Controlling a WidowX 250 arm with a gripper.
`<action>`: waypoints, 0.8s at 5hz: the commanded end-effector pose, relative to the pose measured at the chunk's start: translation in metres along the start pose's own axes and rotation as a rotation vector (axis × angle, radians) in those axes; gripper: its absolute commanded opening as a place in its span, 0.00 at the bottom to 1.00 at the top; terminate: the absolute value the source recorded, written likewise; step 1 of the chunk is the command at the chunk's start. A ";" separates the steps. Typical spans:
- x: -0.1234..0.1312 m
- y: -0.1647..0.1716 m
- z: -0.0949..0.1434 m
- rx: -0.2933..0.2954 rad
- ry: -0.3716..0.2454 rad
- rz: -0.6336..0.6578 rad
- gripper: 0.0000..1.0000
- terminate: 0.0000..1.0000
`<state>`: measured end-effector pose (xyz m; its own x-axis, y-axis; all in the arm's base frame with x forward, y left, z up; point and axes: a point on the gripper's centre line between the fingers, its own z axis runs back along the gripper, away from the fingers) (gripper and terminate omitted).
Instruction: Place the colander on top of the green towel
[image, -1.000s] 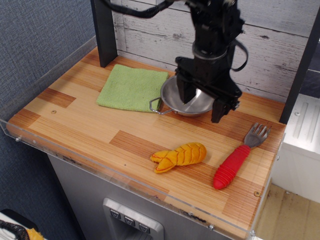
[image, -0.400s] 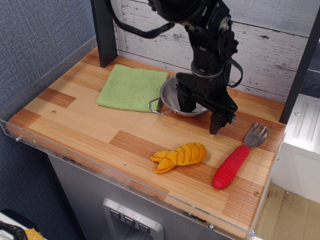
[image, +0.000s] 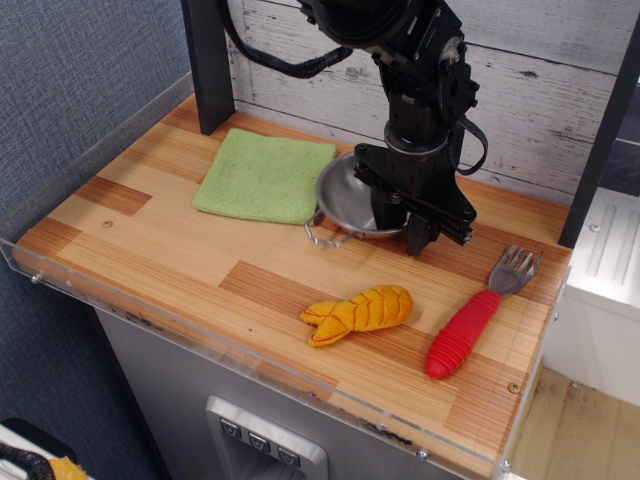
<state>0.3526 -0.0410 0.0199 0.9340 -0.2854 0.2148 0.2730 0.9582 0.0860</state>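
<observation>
The colander (image: 348, 200), a shiny steel bowl with a wire loop handle at its front, sits just right of the green towel (image: 265, 175), its left rim at the towel's right edge. It looks tilted, with the handle side low. The towel lies flat at the back left of the wooden table. My black gripper (image: 402, 228) comes down from above onto the colander's right rim, one finger inside the bowl and one outside, shut on the rim. The arm hides the bowl's right part.
A yellow plush toy (image: 358, 312) lies in front of the colander. A red-handled fork (image: 468, 328) lies at the front right. A black post (image: 208, 60) stands behind the towel. Clear plastic walls (image: 90, 130) edge the table's left and front.
The gripper's fingers came together on the colander's right rim. The colander shifted slightly forward and left and now looks tilted.
</observation>
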 end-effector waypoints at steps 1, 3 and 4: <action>0.011 -0.001 0.023 -0.005 -0.081 -0.030 0.00 0.00; 0.024 -0.005 0.080 -0.004 -0.191 -0.120 0.00 0.00; 0.017 0.011 0.113 -0.006 -0.236 -0.085 0.00 0.00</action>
<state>0.3451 -0.0367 0.1194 0.8521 -0.3554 0.3841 0.3523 0.9324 0.0812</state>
